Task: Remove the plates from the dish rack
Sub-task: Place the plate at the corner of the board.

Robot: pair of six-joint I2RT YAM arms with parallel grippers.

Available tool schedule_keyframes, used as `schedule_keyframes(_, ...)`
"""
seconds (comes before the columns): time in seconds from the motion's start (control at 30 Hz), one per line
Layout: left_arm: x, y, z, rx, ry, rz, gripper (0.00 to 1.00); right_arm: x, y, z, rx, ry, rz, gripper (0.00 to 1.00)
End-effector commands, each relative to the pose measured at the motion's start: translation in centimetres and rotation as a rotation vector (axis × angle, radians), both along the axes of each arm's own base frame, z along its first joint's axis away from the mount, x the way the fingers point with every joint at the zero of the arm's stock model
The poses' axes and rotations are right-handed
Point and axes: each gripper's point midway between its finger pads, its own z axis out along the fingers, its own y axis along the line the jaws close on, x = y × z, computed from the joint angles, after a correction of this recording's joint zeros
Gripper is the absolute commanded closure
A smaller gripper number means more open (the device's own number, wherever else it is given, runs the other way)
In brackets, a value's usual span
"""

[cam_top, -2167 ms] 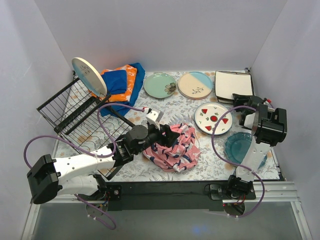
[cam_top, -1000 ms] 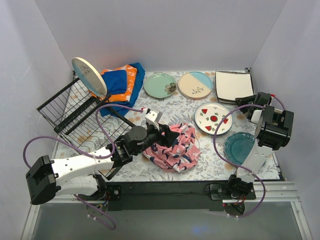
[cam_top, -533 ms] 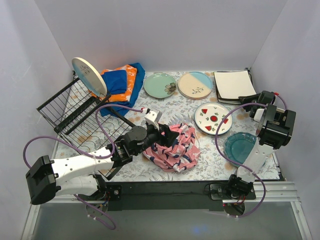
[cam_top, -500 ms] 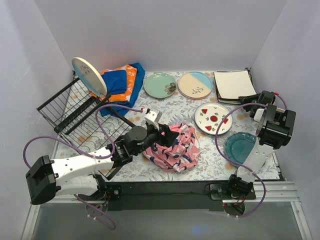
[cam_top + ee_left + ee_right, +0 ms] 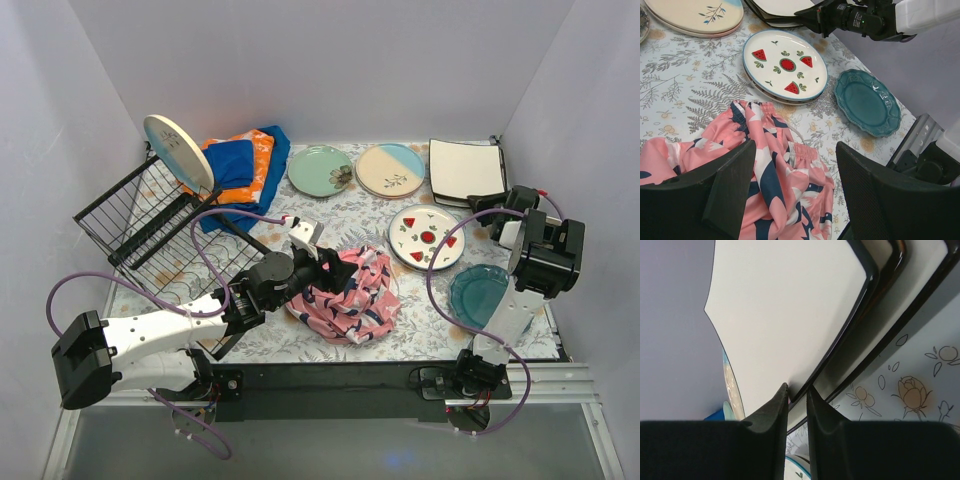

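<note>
From above, the rack (image 5: pixel 150 235) sits along the table's (image 5: pixel 370 215) left edge. One cream plate (image 5: pixel 178 152) stands on edge at its far end, against the folded cloths (image 5: pixel 240 165). The other plates lie flat on the table. A mint plate (image 5: pixel 320 170) and a cream-and-blue plate (image 5: pixel 390 170) are side by side at the far edge. The square plate (image 5: pixel 466 172) is in the far right corner, a red-marked plate (image 5: pixel 426 237) lies nearer than these, and a teal plate (image 5: pixel 478 294) is by the right edge.

The overhead view does not settle either grip, but the wrist cameras do. The right wrist view shows the right pincer (image 5: pixel 797 390) clenched on the square plate's dark rim. One finger is on its cream face and the other under the edge, with the jaws nearly together. More dark-rimmed square edges lie beneath that plate, a stack the overhead view barely hints at.

The left wrist view shows the left pincer (image 5: pixel 792 150) released, its jaws wide with nothing between them, above the bunched pink cloth (image 5: pixel 775 185) near the table's middle. The red-marked plate lies just beyond that cloth and the teal plate to its right, both apart from the fingers. The rack and its cream plate are well to the left of this pincer and are not in its camera's view.
</note>
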Motion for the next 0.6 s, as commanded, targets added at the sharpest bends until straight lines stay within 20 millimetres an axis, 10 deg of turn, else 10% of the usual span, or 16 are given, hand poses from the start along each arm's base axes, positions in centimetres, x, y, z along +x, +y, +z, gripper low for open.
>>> schedule_keyframes(0.0,-0.1,0.6,1.1,-0.023,-0.029,0.017,0.36,0.1,1.0,1.7,-0.063,-0.045,0.029,0.92)
schedule_keyframes(0.57,-0.1,0.8,1.4,-0.029,-0.033,0.021,0.36,-1.2,-0.5,3.1,-0.134,-0.02,-0.002,0.66)
